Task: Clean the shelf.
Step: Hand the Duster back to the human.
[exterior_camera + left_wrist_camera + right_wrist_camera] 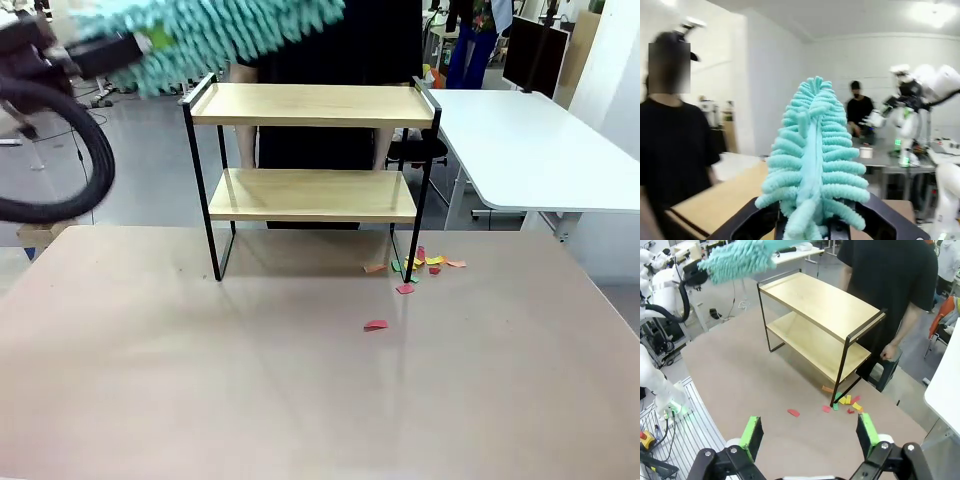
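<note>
Nearest, seen from the right wrist: right gripper with green-padded fingers spread wide, holding nothing, hovering above the near part of the pinkish-brown tabletop.

On the tabletop, toward the middle: one small red paper scrap lying alone, apart from the rest. A little farther, near the far edge and right of centre: a cluster of coloured paper scraps in red, yellow, green and orange, scattered around the foot of the shelf's front right leg, some touching it or just beside it.

Behind those, along the tabletop's far edge: the shelf, upright on thin black metal legs, two light wooden boards one above the other, both boards bare. Same shelf from the right wrist, standing at an angle with the scraps at its nearest leg.

Above the shelf's top left corner, not touching the board as far as can be told: a fluffy turquoise duster, blurred, with its handle clamped in the left gripper at the upper left. From the left wrist: left gripper closed tightly around the base of the duster, which rises straight up between the black fingers.

Farthest: a person in a black shirt standing just beyond the shelf at the far edge, one hand hanging down. To the right, a separate white table.
</note>
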You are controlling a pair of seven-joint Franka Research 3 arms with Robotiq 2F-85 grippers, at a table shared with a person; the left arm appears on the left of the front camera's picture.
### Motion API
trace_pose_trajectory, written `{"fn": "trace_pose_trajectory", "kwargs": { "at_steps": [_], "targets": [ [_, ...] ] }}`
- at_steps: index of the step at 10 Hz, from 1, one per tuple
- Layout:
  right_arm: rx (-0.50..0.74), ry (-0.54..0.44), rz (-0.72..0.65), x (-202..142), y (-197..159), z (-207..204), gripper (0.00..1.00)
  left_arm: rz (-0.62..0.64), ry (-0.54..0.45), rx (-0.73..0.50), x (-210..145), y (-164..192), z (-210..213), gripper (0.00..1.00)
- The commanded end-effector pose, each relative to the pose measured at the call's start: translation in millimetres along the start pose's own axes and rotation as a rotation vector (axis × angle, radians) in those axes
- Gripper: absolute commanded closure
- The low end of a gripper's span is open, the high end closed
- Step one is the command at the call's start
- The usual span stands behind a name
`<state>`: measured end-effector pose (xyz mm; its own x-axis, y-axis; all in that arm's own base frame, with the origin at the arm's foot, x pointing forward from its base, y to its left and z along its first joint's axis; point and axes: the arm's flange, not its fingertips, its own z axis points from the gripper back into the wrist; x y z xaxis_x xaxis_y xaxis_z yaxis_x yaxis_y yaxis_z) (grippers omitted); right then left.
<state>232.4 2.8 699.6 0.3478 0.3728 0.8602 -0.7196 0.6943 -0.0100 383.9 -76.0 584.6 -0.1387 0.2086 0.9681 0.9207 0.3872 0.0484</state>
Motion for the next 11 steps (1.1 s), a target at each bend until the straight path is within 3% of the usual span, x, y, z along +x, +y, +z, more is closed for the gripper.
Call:
{"fn": "trace_pose_trajectory", "kwargs": {
  "at_steps": [1, 3, 5, 9, 11],
  "targets": [
    [-0.014, 0.003, -0.021, 4, -3, 1, 0.00, -0.083, 0.041, 0.213, 30, 0, 13, 0.83],
    [-0.014, 0.003, -0.021, 4, -3, 1, 0.00, -0.135, 0.088, 0.429, 55, 10, 48, 0.83],
    [-0.014, 0.003, -0.021, 4, -3, 1, 0.00, -0.147, 0.128, 0.682, 56, 18, 96, 0.83],
    [-0.014, 0.003, -0.021, 4, -3, 1, 0.00, -0.155, 0.244, 0.914, 16, 25, 138, 0.83],
    [-0.014, 0.003, -0.021, 4, -3, 1, 0.00, -0.132, 0.268, 0.961, -17, 22, 151, 0.83]
  ]
}}
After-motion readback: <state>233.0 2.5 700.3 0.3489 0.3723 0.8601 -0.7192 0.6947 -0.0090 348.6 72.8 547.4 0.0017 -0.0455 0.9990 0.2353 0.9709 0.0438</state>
